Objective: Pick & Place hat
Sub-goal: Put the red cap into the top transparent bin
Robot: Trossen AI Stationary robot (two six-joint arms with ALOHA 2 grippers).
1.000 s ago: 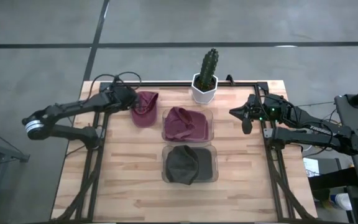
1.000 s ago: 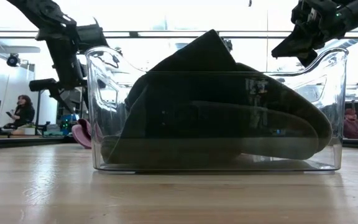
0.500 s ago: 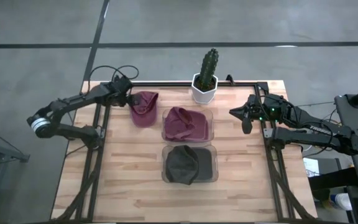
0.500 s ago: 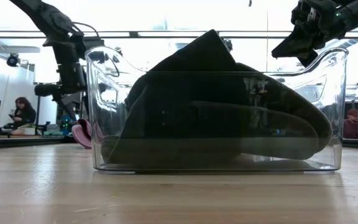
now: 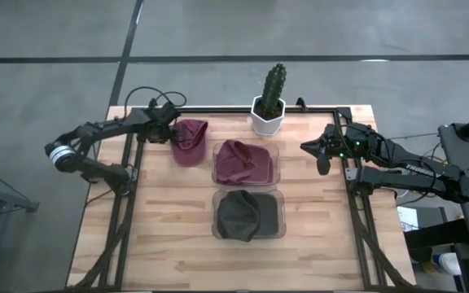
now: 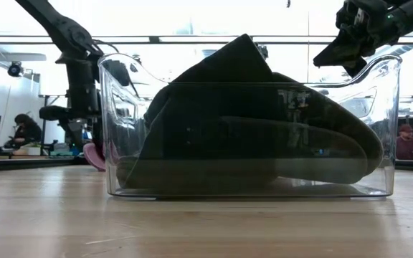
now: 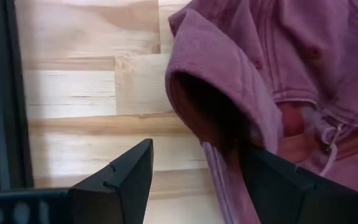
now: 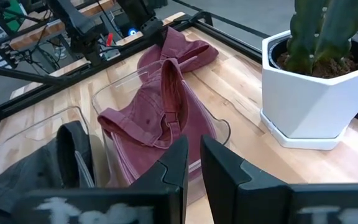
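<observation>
A maroon hat (image 5: 189, 140) lies crumpled on the table near its far left corner, also seen in the left wrist view (image 7: 278, 68). My left gripper (image 5: 172, 130) is open at that hat's left edge. In the left wrist view (image 7: 194, 155) a folded rim of the hat (image 7: 222, 106) lies between the fingers. A second maroon hat (image 5: 243, 161) sits in a clear bin, and a dark hat (image 5: 241, 216) sits in the bin nearer me. My right gripper (image 5: 322, 161) hovers shut over the table's right side, holding nothing. My left gripper points nearly straight down at the maroon hat's left edge, coming from the table's left, one finger on either side of the folded rim. One finger (image 7: 284, 186) lies close against the cloth; whether it touches I cannot tell. The hat rests on the table.
A cactus in a white pot (image 5: 269, 106) stands at the far edge, beside the bins. The two clear bins (image 5: 277, 175) sit mid-table, one behind the other. Black frame rails (image 5: 129, 187) run along the left and right sides. Bare wood lies near me and to the right.
My left arm has changed its pose: its elbow has drawn in toward the table and the forearm stands steeper in the low view. Its gripper has come down at the hat's left edge. The hat has not moved.
</observation>
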